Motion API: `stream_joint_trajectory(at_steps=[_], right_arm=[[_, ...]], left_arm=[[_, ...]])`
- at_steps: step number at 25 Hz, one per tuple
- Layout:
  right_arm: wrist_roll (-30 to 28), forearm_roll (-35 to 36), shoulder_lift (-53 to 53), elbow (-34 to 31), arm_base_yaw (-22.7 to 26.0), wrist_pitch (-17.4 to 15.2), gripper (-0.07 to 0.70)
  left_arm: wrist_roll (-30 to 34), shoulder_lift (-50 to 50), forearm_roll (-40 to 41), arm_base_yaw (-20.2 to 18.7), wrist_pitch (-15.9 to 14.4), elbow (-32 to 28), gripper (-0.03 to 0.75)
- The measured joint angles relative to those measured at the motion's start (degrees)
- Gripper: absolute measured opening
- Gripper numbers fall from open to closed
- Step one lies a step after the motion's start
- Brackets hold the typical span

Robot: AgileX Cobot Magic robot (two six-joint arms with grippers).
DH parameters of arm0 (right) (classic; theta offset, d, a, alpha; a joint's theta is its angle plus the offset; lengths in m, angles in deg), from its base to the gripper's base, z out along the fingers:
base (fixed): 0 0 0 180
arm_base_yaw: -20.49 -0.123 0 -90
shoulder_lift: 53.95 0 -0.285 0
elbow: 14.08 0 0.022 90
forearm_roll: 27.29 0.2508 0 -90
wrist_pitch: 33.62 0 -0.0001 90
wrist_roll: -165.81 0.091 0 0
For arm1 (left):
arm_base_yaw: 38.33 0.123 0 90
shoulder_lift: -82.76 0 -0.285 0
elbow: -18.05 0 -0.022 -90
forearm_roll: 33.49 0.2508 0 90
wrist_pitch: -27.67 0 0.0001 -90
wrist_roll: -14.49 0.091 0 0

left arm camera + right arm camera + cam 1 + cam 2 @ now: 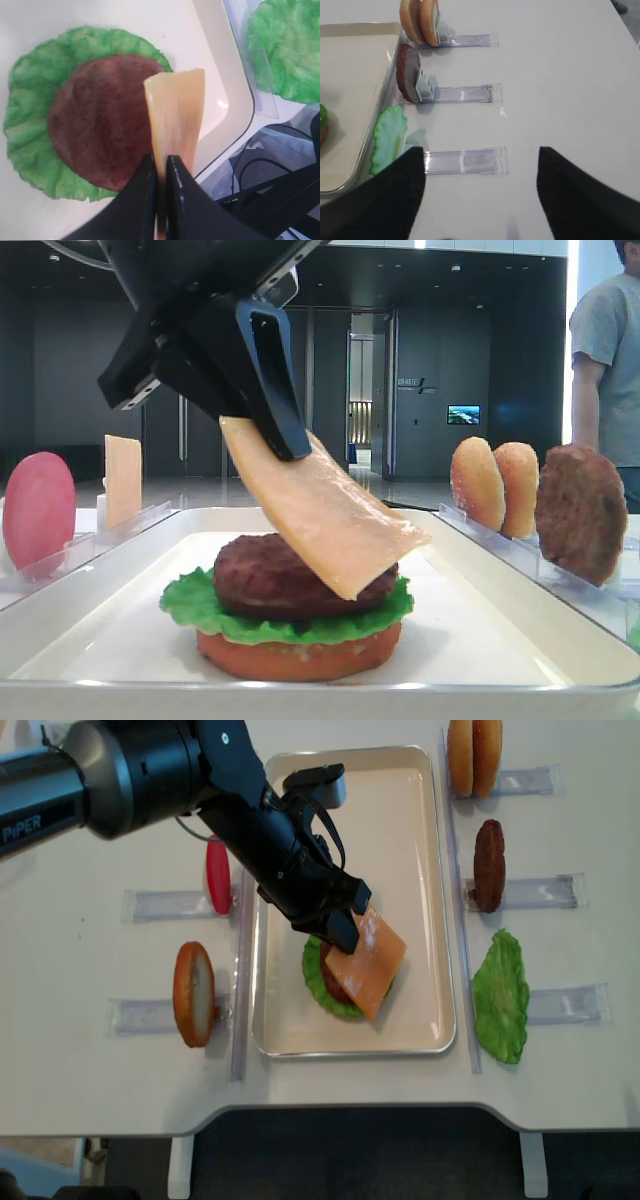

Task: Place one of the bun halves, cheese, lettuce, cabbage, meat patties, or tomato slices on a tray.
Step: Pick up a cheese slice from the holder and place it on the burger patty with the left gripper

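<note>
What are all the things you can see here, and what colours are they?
tray: one, white, middle of the table
burger stack: one on the tray, orange-brown bottom bun half, green lettuce, brown patty on top
cheese: one slice, pale orange, held tilted over the patty
spare cheese: one slice, pale orange, upright in a left rack
bun halves: two, golden, right of the tray, far end
bun half: one, golden, left of the tray
spare patty: one, brown, right of the tray
spare lettuce: one, green, right of the tray
red slice: one, left of the tray
clear racks: several, both sides
left gripper: black, shut on the cheese
right gripper: black, open, above the table
</note>
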Motion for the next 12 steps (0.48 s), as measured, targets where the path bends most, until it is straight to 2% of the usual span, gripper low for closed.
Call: stream_joint_trajectory(at_steps=[12], right_arm=[[0.00,0.00,0.00,0.00,0.00,0.00,0.465]], left_arm=[[-2.91,0.00,3.23,0.00,0.40,0.00,0.025]])
